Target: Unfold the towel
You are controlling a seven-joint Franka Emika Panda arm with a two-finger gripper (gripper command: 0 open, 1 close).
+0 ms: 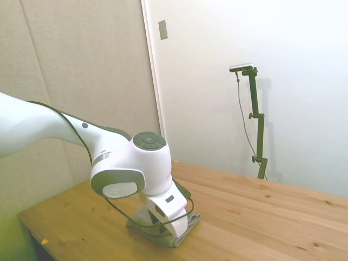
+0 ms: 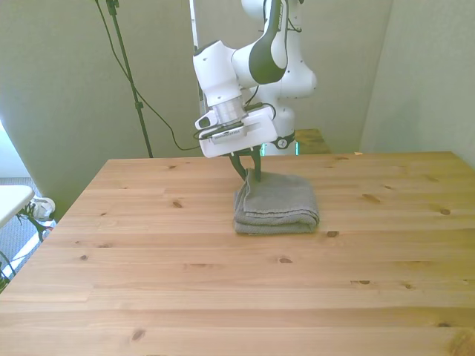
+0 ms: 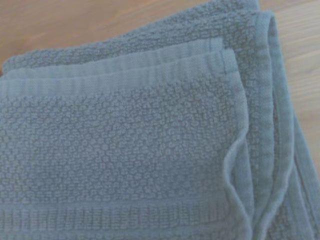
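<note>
- Gripper [image 2: 251, 172] is being held low at the far corner of the towel [image 2: 276, 203]; whether anything is being pinched cannot be told.
- Towel is lying folded directly beneath the gripper on the worktop [image 2: 185, 282]; unfolding is being judged barely started.

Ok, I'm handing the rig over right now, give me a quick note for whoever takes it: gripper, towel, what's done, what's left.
Gripper: down at the towel's far corner on the front view's left, its dark fingers reaching the cloth; whether they are open or closed on an edge cannot be told from these views.
Towel: folded in several layers, lying on the wooden table near its middle. The wrist view shows stacked hemmed edges along one side.
Done: approach to the corner only.
Left: confirm a grip on the top layer, lift it and lay the towel out flat.
</note>
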